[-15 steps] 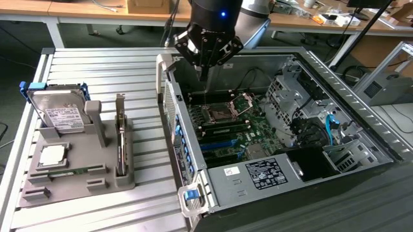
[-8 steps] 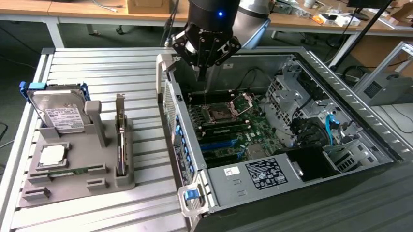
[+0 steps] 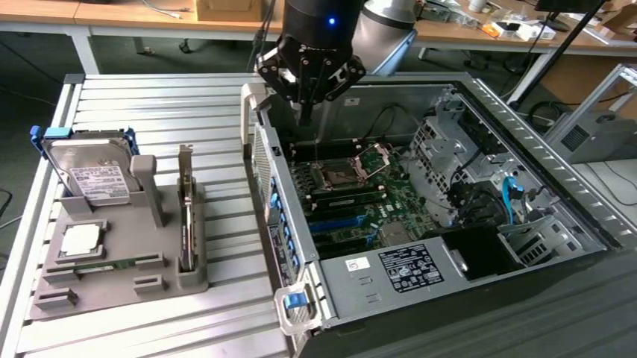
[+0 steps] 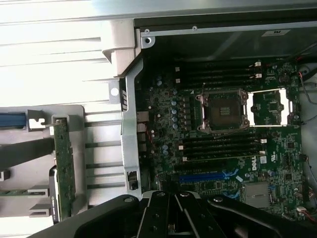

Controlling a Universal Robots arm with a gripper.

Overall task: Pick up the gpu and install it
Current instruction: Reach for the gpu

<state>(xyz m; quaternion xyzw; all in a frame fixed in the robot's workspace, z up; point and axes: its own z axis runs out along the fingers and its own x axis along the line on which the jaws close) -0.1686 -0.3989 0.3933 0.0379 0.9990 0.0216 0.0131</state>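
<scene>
Tool [image 3: 306, 112]: fingers drawn narrow, holding nothing; it hangs over the open computer case [image 3: 557, 149], above the wall that faces the holder.
Gpu [image 3: 185, 216]: on edge in the grey holder [image 3: 149, 283], well apart from the tool.
Holder: on the slatted desk [image 3: 169, 112], near the edge on the exterior view's left.
Hard drive [image 3: 89, 175]: same holder, beside the gpu.
Case: motherboard socket [image 3: 336, 177] exposed.

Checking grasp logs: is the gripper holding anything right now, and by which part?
Nothing held. The gripper hangs empty over the open computer case; the gpu stands on edge in the gray holder on the table, untouched.
</scene>
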